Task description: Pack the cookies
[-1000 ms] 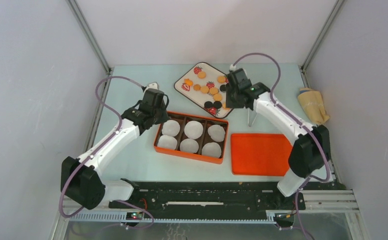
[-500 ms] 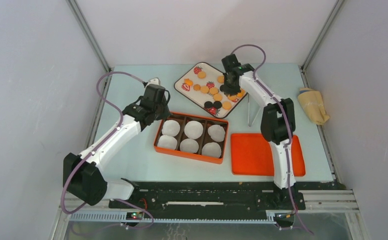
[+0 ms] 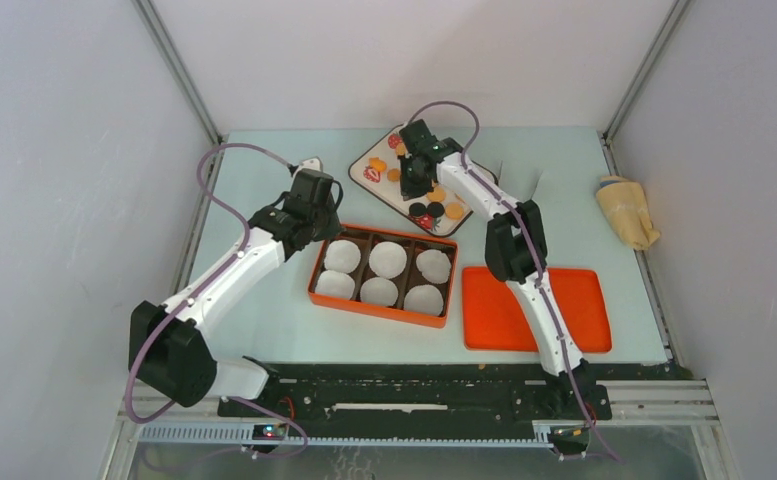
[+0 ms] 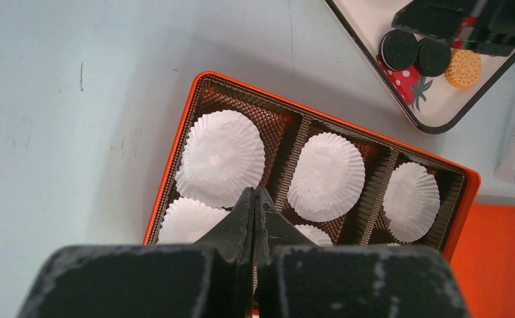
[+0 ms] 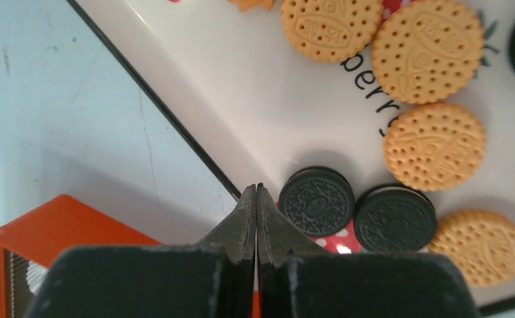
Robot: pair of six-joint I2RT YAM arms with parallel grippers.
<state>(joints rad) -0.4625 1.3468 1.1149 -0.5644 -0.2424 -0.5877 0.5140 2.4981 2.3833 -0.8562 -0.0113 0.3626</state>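
Two grippers standing shut and empty; cookies lying on the tray

Top view: the cookies [image 3: 454, 211] are lying flat on a glossy white tray [image 3: 364, 160] with a thin black rim and red strawberry prints, at the far middle of the pale table [image 3: 264, 300]. The right arm [image 3: 524, 270] is reaching over that tray. Nearer the arm bases an orange box [image 3: 316, 272] is sitting, each of its six compartments carrying a pleated white paper cup [image 3: 388, 259]. A flat orange lid [image 3: 564, 310] is lying just to its right. The left arm [image 3: 229, 280] is hanging at the box's left end.

Left wrist view: the left gripper [image 4: 254, 199] is showing black wedge fingers pressed together, gripping nothing, above the box's ribbed brown liner [image 4: 278, 132].

Right wrist view: the right gripper [image 5: 256, 193] is likewise showing fingers meeting tip to tip, holding nothing, over the tray's rim just beside two black cookies [image 5: 317, 201] with embossed faces. Golden cookies [image 5: 427, 50], round and dotted, are lying farther in.
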